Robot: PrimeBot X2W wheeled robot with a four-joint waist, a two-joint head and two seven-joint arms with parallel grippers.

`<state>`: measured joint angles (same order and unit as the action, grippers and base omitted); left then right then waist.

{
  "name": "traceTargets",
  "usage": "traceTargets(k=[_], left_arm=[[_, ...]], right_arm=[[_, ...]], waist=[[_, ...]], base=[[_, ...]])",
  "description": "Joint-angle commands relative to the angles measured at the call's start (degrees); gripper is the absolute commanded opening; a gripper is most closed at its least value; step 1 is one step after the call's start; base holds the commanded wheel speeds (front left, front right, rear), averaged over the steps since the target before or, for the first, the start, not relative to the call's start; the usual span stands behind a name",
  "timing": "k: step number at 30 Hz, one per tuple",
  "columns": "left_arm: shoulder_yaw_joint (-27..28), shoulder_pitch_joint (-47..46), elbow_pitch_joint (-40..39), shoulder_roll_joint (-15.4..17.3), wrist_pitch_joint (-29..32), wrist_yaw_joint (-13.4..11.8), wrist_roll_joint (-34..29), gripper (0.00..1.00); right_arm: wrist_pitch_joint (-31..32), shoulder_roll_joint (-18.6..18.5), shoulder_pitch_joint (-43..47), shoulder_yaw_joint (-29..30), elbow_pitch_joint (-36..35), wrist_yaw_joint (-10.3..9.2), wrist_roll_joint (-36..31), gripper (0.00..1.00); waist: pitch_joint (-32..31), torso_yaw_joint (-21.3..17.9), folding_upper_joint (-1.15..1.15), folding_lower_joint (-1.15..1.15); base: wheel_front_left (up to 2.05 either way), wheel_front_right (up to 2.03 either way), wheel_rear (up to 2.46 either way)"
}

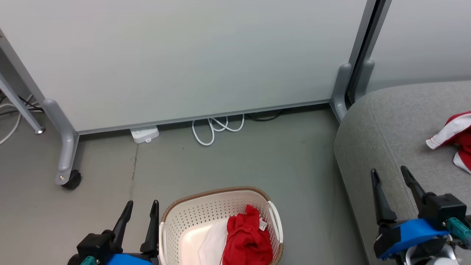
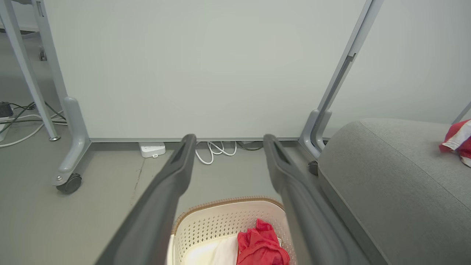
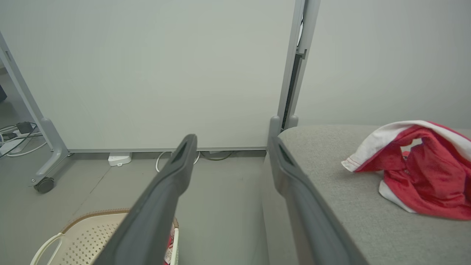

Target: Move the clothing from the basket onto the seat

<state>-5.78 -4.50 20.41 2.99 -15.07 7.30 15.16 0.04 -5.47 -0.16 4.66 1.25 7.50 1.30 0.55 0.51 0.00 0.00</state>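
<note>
Head camera view looking down at a grey floor (image 1: 257,162). At 6 o'clock stands a cream perforated basket (image 1: 217,191) with a brown rim. Inside it, toward its right side, lies a crumpled red garment (image 1: 246,239) with a small white tag, resting beside a white cloth (image 1: 213,243). At 3 o'clock is a large grey seat (image 1: 386,125); a red-and-white garment (image 1: 456,136) lies on it at the frame's right edge. The left tool (image 1: 142,202) sits at 7 o'clock, just left of the basket, its two dark fingers spread apart and gripping nothing. The right tool (image 1: 388,169) sits at 4 o'clock over the seat's near edge, fingers also spread and empty. At 12 o'clock a pale partition panel (image 1: 184,55) stands on a wheeled foot, with a looped white cable (image 1: 217,127) beneath.
</note>
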Motion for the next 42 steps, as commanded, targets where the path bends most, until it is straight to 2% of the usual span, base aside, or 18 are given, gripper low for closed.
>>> traceTargets(k=[1, 12, 22, 30, 42], left_arm=[[-0.2, -1.2, 0.1, 0.1, -0.2, 0.2, -0.3, 1.00], [-4.8, -11.3, 4.6, 0.2, -0.2, 0.2, -0.6, 1.00], [-10.7, -22.1, 15.8, 2.4, -0.2, 0.1, 1.0, 1.00], [-15.7, -29.8, 27.2, 5.8, 0.9, 0.1, 3.0, 1.00], [-19.0, -36.4, 37.1, 9.8, 3.2, 0.1, 5.5, 1.00]], right_arm=[[0.1, 0.0, -1.9, -0.5, -0.6, -0.02, 0.2, 1.00], [-1.9, -1.9, -12.8, -4.1, -1.3, -0.02, 1.7, 1.00], [-5.9, -1.0, -22.8, -6.9, 0.6, -0.02, 3.0, 1.00], [-9.7, 0.6, -29.4, -10.6, 3.8, -0.02, 4.6, 1.00], [-13.7, 2.3, -32.8, -13.9, 8.8, -0.02, 7.2, 1.00]], waist=[[2.5, -1.1, 0.00, 0.00], [19.3, -6.1, 0.00, 0.00], [33.0, -12.6, 0.00, 0.00], [40.2, -18.1, 0.00, 0.00], [46.4, -23.4, 0.00, 0.00]], base=[[0.00, 0.00, 0.00], [0.00, 0.00, 0.00], [0.00, 0.00, 0.00], [0.00, 0.00, 0.00], [0.00, 0.00, 0.00]])
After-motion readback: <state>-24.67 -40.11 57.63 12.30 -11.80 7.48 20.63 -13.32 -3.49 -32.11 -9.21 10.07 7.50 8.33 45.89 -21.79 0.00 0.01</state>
